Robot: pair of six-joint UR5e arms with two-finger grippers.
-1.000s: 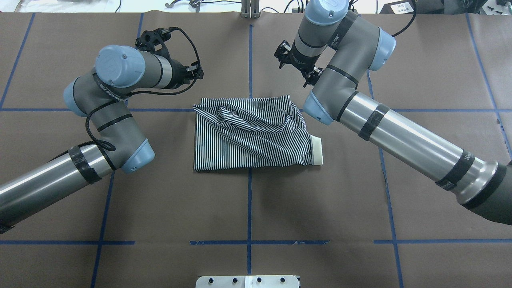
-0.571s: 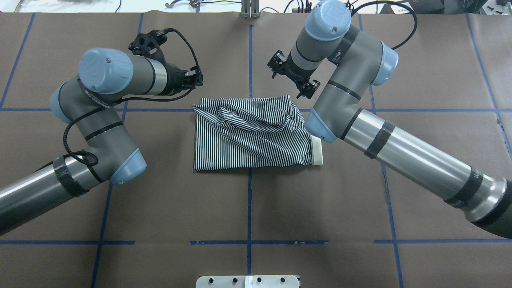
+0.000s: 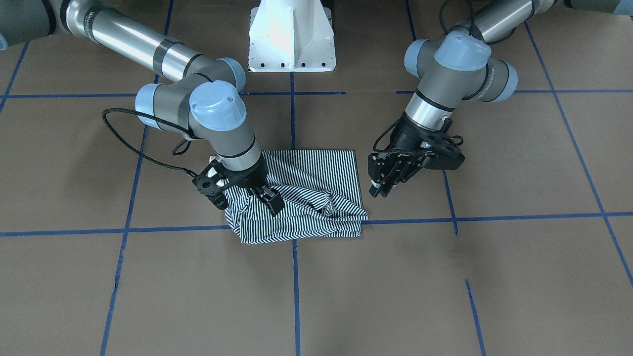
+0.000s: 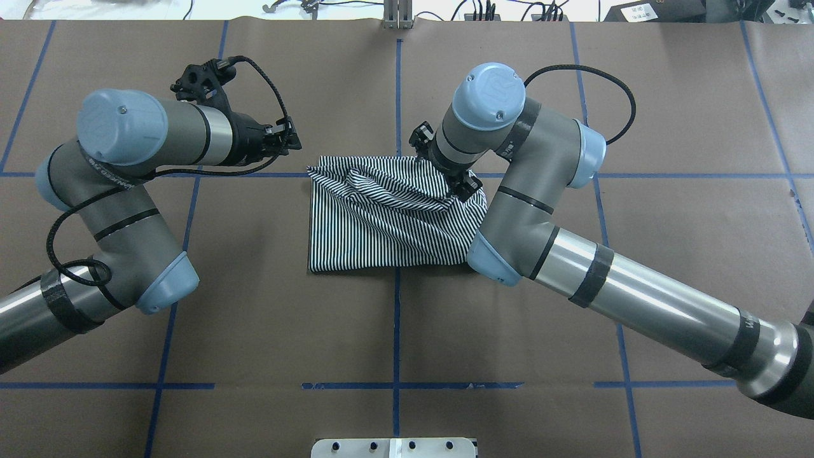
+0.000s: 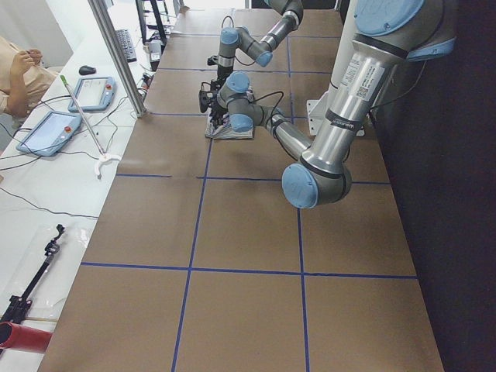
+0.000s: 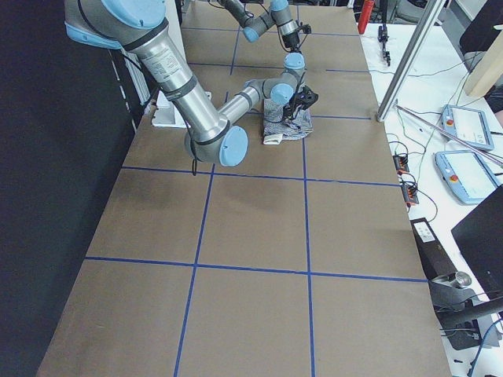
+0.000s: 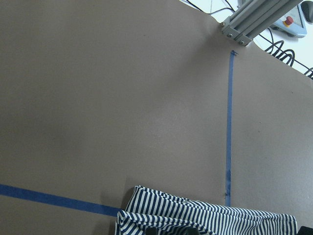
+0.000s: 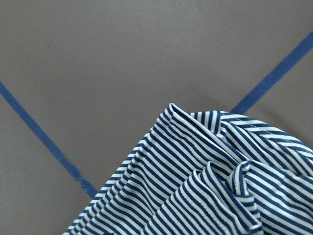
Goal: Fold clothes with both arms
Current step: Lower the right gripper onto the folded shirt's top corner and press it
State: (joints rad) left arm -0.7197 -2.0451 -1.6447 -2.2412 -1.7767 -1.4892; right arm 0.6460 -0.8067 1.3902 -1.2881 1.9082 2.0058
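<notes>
The striped shirt (image 4: 381, 222) lies folded and rumpled at the table's middle, also seen in the front view (image 3: 316, 173). My right gripper (image 4: 466, 186) hovers above its far right part, fingers clear of the ridges (image 3: 271, 202), apparently open. The right wrist view shows only a striped corner (image 8: 195, 186) close up, no fingers. My left gripper (image 4: 289, 137) hovers open just off the shirt's far left corner, apart from the cloth (image 3: 378, 188). The left wrist view shows that far edge (image 7: 205, 218) at its bottom. My right elbow hides the cream collar from overhead.
Blue tape lines (image 4: 397, 318) grid the brown table cover. The white pedestal base (image 3: 292, 34) stands at the near edge. An aluminium post (image 7: 249, 19) rises at the far edge. A person (image 5: 15, 70) sits at a side bench with tablets.
My right arm swung in, bringing its gripper over the shirt's far right part; its elbow now covers the collar. The left arm drew back leftward and higher.
</notes>
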